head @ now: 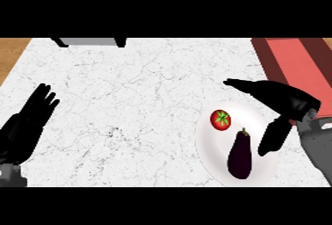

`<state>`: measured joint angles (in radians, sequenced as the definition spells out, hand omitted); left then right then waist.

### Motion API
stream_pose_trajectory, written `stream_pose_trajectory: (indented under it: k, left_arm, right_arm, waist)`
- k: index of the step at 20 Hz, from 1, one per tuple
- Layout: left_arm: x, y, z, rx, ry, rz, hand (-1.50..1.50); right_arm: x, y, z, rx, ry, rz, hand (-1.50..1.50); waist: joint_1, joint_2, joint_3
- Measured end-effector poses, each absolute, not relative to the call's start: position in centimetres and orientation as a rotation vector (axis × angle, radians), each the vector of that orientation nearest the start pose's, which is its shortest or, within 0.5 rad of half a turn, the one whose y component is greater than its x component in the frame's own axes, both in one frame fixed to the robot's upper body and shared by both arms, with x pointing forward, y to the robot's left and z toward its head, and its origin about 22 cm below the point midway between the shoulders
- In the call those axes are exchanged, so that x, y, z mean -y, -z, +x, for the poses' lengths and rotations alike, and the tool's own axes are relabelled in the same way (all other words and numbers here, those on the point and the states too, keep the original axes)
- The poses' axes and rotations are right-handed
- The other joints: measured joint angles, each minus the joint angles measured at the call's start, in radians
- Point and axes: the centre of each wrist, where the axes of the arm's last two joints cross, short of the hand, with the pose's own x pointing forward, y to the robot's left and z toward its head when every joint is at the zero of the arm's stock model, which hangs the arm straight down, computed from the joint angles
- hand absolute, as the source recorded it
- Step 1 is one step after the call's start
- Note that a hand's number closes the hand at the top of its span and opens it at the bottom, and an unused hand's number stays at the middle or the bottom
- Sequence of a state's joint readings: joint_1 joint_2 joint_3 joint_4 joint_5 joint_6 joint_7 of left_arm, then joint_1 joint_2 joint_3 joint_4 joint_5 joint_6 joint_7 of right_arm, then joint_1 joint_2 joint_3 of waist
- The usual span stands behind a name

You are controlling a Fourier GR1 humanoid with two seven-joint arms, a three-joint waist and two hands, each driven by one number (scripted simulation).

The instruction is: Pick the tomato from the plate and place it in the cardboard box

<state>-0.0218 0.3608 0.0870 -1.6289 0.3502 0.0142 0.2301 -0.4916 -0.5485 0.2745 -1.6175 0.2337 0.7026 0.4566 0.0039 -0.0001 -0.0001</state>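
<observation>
Right hand (288,99) spread open over the plate (211,149); tomato (220,119) on the plate, not grasped.
The tomato lies on the plate's far left part, just beside the tip of the eggplant (240,154), and is apart from the hand. One digit points left beyond the tomato; another points down along the plate's right rim. The reddish box (295,57) sits at the counter's (142,110) far right. The left hand (26,123) rests at the left edge, fingers straight.
</observation>
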Motion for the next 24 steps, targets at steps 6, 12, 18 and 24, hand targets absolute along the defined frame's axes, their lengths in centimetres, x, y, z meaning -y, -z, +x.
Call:
stream_pose_trajectory:
  k: [6,12,18,24]
  left_arm:
    - [-31.7,-4.8,24.9,1.448,-0.05,0.057,0.0]
    - [-31.7,-5.6,24.9,1.445,-0.046,0.057,0.0]
    - [-31.6,-5.8,25.3,1.448,-0.047,0.056,0.0]
    - [-31.9,-5.4,25.3,1.448,-0.05,0.056,0.0]
  right_arm:
    - [22.8,-14.7,31.7,1.144,-1.412,-0.342,-1.5]
    - [22.0,-13.8,31.8,1.193,-1.411,-0.343,-1.5]
    - [20.8,-12.8,31.9,1.171,-1.448,-0.386,-1.5]
    - [19.5,-12.5,32.2,1.136,-1.47,-0.401,-1.5]
  waist:
    - [-0.001,0.0,0.0]
    - [0.0,0.0,0.0]
    - [0.0,0.0,0.0]
    - [-0.001,0.0,0.0]
